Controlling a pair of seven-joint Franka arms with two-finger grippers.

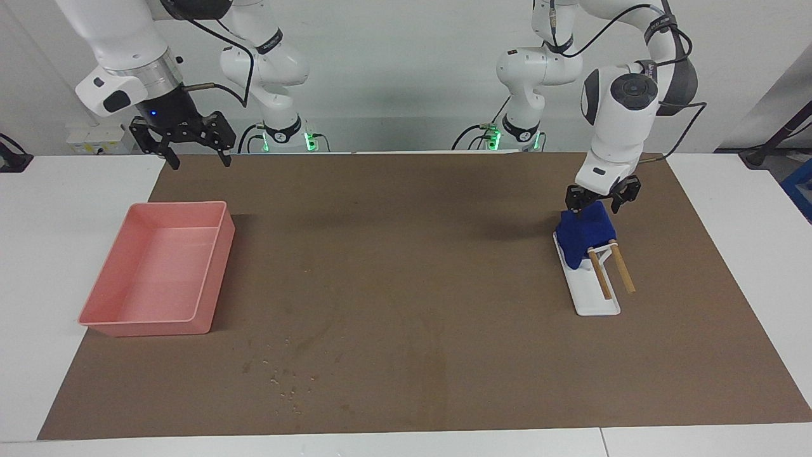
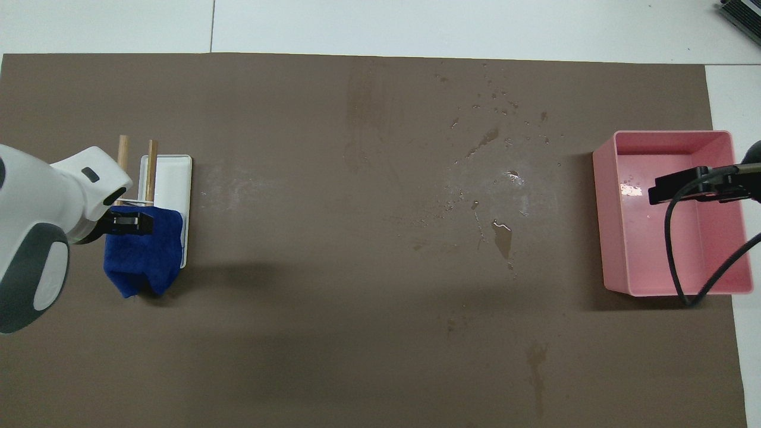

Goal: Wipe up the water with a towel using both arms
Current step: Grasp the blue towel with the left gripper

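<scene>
draped over a small white rack (image 1: 587, 298) with two slanted wooden dowels (image 1: 610, 271), toward the left arm's end of the table, at about 3 o'clock in the facing view and 9 o'clock in the overhead one: the towel (image 1: 585, 236), deep blue and lumpy. pressed down onto its top: the left gripper (image 1: 601, 202), fingers either side of a fold of the blue cloth; whether clamped on it or only touching, cannot tell. hanging high, at about 10 o'clock in the facing view, above the pink tray (image 1: 216, 266): the right gripper (image 1: 198, 160), jaws spread apart and holding nothing, its arm waiting.

covering most of the table: a brown mat (image 1: 412, 209), matte, with white tabletop (image 1: 57, 209) bare around it. scattered on the mat, farther from the robots than the tray and beside it, toward 7 o'clock in the facing view and 1 o'clock in the overhead view: the water (image 2: 502, 235), as small glinting drops, one longer puddle, and faint darker damp streaks. well apart from the towel. also a few bright wet spots on the tray's floor.

rising at 12 o'clock in the facing view: a pale grey wall, both arm bases with green lights in front of it, black cables looping off the arms.
</scene>
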